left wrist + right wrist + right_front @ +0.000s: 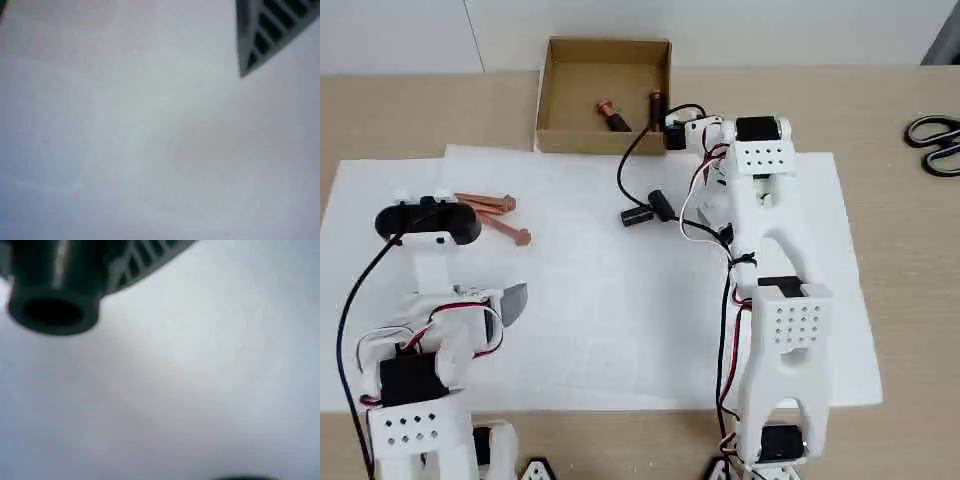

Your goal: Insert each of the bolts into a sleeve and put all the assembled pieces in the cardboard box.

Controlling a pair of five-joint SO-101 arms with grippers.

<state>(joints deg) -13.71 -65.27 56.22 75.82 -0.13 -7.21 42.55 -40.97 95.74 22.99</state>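
The sleeve (52,295) hangs over the white paper (600,330), pinched in the right gripper (62,265) with its open bore facing outward. From the wrist view alone, how far it sits from the box (552,95) cannot be told. The loose bolts (492,208) lie on the paper, well off the box's near left corner. Two pieces that look assembled (612,115) already rest inside the box. The step in hand appears to be mating a bolt with this held sleeve. To do it well, the sleeve should stay level and steady with its bore unobstructed. A bolt should be gripped near its head so that the shank meets the hole straight rather than skewed. The right arm (765,210) stretches up the paper, its wrist bent toward the box's near right corner. The left arm (420,330) stands folded farther from the box than the bolts are. The left gripper (510,302) is over bare paper, and whether its jaws are spread or closed cannot be told.
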